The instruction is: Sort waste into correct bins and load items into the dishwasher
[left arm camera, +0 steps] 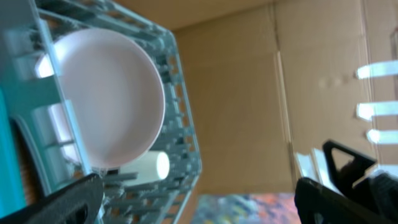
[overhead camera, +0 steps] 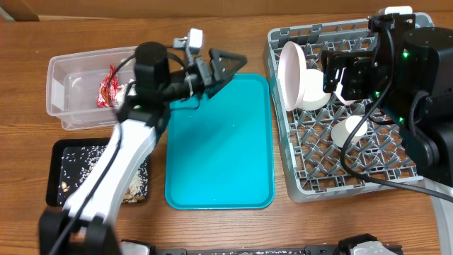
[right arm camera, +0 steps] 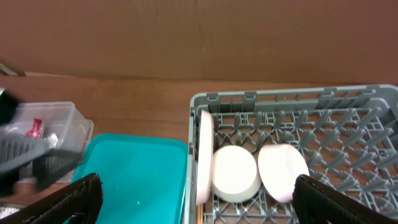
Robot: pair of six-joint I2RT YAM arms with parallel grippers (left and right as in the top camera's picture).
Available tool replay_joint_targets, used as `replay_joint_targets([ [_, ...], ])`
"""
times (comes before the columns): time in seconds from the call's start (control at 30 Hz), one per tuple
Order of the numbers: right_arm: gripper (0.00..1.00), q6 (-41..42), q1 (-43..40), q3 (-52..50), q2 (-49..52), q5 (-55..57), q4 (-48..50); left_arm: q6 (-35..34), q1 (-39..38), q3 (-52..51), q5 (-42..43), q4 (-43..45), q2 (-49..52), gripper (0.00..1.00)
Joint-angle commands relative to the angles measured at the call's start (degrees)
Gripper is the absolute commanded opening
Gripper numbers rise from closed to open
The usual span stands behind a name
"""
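Note:
The grey dish rack (overhead camera: 396,180) holds a white plate (overhead camera: 290,71) on edge, a white bowl (overhead camera: 315,91) beside it and a small white cup (overhead camera: 350,131). The right wrist view shows the plate (right arm camera: 205,155), the bowl (right arm camera: 235,173) and a pinkish bowl (right arm camera: 283,171). My right gripper (overhead camera: 338,78) hangs open and empty above them (right arm camera: 199,205). My left gripper (overhead camera: 223,64) is open and empty (left arm camera: 199,199) over the teal tray's back edge, facing the plate (left arm camera: 109,99). The clear tub (overhead camera: 67,95) holds the red wrapper (overhead camera: 107,86). The black tray (overhead camera: 60,177) holds rice. No chopsticks show.
The teal serving tray (overhead camera: 219,142) lies between the bins and the rack, with only a few specks on it. My left arm (overhead camera: 120,156) crosses above the black tray and the tub's right end. A brown cardboard wall (right arm camera: 199,37) stands behind the table.

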Motion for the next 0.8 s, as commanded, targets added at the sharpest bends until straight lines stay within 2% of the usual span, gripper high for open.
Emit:
replay_joint_targets([
  [0.0, 1.00, 0.28, -0.24, 0.11, 0.02, 0.28, 0.24, 17.79, -1.07, 0.07, -10.67, -15.76, -10.88, 1.00],
  [0.13, 1.00, 0.26, -0.24, 0.11, 0.02, 0.28, 0.24, 24.59, -3.80, 0.07, -26.58, -37.90, -22.86, 1.00],
  [0.3, 1.00, 0.26, -0.24, 0.11, 0.02, 0.28, 0.24, 27.76, -7.30, 0.17, -44.22, -56.17, -35.58, 1.00],
  [0.4, 1.00, 0.26, -0.24, 0.11, 0.02, 0.28, 0.24, 27.69, -7.91, 1.18, -50.90, -66.16, -40.87, 1.00],
  [0.53, 1.00, 0.26, -0.24, 0.11, 0.02, 0.28, 0.24, 27.71, -7.91, 1.92, -56.00, -76.61, -45.00, 1.00],
  [0.77, 1.00, 0.26, -0.24, 0.11, 0.02, 0.28, 0.24, 27.69, -7.91, 1.90, -55.87, -80.83, -45.53, 1.00],
])
